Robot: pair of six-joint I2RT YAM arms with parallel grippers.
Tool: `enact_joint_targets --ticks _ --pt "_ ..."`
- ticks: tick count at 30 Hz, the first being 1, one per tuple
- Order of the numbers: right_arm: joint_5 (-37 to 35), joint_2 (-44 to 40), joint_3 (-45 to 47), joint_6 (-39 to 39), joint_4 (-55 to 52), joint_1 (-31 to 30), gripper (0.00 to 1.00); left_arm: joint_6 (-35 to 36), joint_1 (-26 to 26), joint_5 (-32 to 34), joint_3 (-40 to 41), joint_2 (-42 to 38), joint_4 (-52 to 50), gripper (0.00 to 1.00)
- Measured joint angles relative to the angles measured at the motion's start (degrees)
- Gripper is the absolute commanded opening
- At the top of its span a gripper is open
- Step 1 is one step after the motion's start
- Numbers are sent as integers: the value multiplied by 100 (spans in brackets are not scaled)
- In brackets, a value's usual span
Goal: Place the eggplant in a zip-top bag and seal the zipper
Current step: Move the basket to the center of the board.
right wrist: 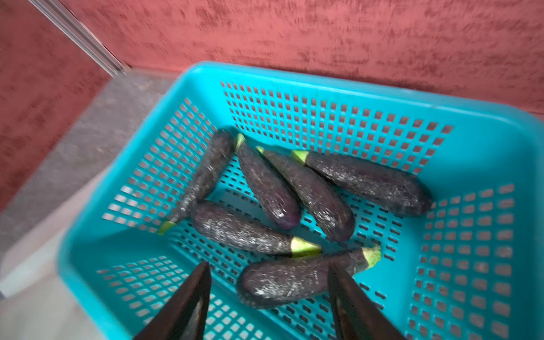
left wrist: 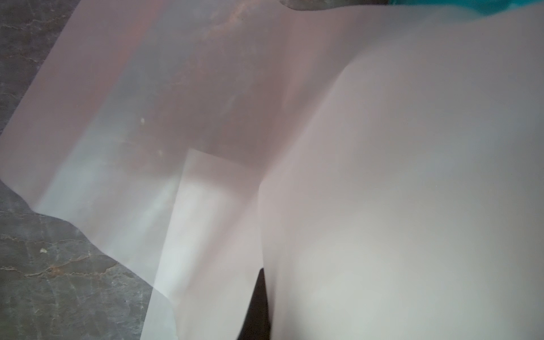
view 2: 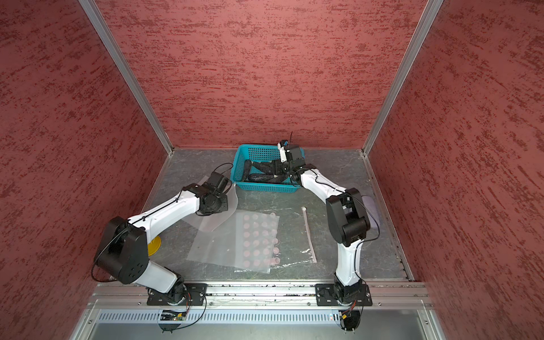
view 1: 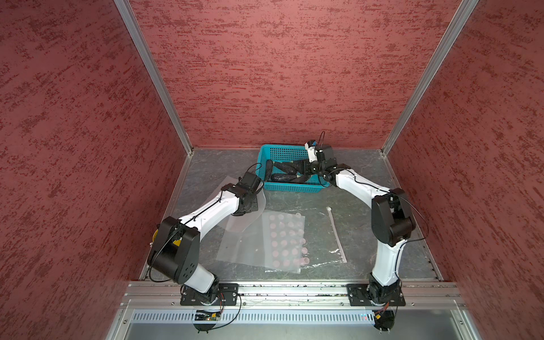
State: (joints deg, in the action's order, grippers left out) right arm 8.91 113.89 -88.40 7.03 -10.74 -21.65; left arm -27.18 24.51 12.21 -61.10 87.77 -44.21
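Several dark purple eggplants with green stems lie in a teal basket at the back of the table. My right gripper hangs open inside the basket. The nearest eggplant lies across the gap between its black fingers, untouched. In both top views the right gripper is over the basket's right part. The frosted zip-top bag with pink dots lies mid-table. My left gripper is shut on a second frosted bag, behind and left of the dotted one, and holds its upper layer up, which covers most of the left wrist view.
A thin white strip lies on the grey table right of the bag, with a shiny clear film at its near end. A yellow disc shows under the left arm. Red walls close in three sides.
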Motion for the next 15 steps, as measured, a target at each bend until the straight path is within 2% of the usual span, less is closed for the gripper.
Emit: enact_joint_targets --ticks 6,15 --pt "133 723 -826 -649 -597 214 81 -61 -313 -92 37 -291 -33 0" --pt "363 1558 -1847 -1440 -1445 284 83 -240 -466 -273 146 -492 -37 0"
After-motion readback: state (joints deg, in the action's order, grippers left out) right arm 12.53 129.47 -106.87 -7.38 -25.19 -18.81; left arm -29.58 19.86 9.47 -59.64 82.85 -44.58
